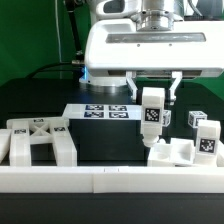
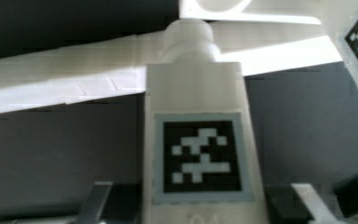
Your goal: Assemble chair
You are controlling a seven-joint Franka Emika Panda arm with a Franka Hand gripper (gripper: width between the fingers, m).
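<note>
Pincer (image 1: 153,97) is clenched on a chair post (image 1: 151,113), upright just above another blocky chair part (image 1: 172,154) beside the rail (image 1: 100,178). I judge it light, stiff, slick plastic; flat sides near the top suit holding.

chair leg (image 1: 152,110) over seat (image 1: 172,153), marker board (image 1: 100,111) behind
</note>
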